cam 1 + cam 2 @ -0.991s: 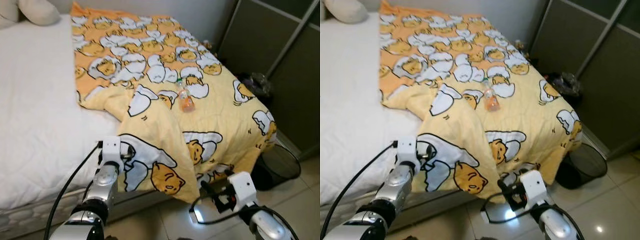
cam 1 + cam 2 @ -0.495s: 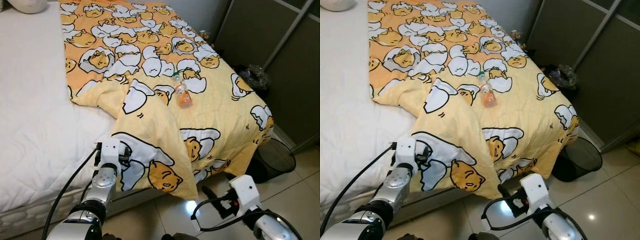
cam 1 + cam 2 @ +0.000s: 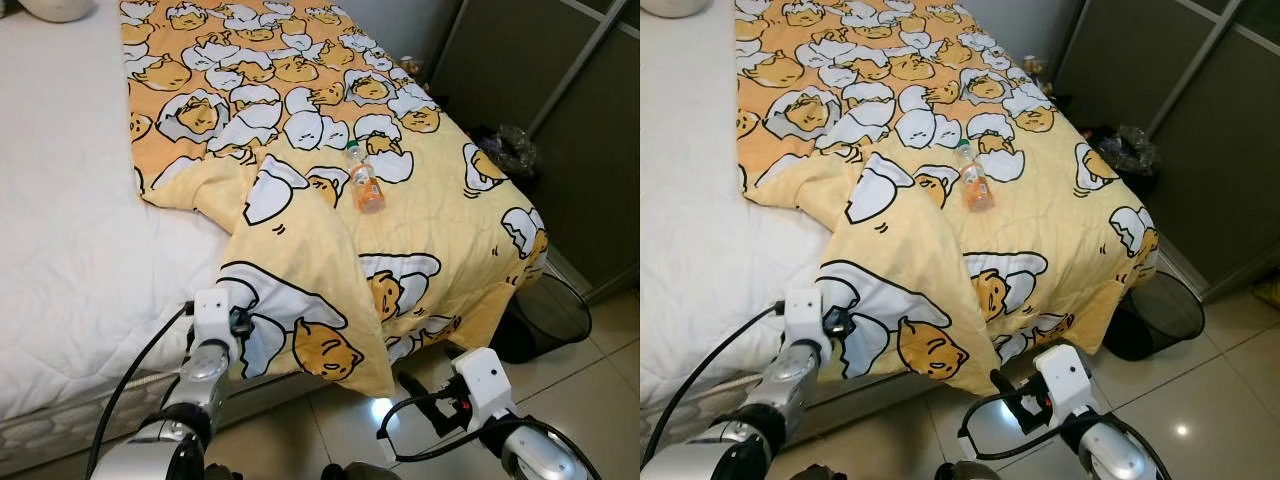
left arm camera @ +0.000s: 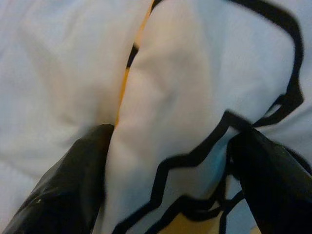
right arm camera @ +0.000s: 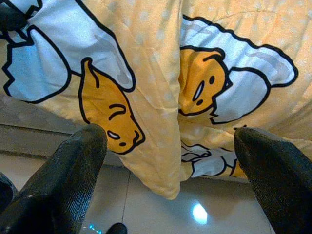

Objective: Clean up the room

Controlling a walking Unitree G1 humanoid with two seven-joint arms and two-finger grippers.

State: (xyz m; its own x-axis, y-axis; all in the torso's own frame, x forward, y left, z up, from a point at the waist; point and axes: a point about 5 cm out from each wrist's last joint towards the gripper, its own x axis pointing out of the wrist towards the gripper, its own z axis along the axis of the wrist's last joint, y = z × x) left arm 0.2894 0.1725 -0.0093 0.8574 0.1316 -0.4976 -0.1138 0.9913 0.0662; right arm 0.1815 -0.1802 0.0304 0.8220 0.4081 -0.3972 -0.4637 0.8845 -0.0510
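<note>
— Head views? Any change?
— Yellow blanket (image 3: 330,200) spread over the bed (image 3: 70,230), its folded corner draped over the bed's foot edge. Orange bottle (image 3: 366,185) lying on the blanket near the bed's foot end. Left gripper (image 3: 238,322) lower than half a second ago, at the hanging corner. Right gripper (image 3: 412,385) high over the floor tiles (image 3: 1200,400), just off the blanket's tip. Black bin (image 3: 553,318) by the bed's far corner.
— Left wrist?
— Fingers (image 4: 73,185) wide apart, blanket fold between them, not clamped.
— Right wrist?
— Fingers (image 5: 63,180) spread wide, holding nothing, facing the drooping blanket corner.
</note>
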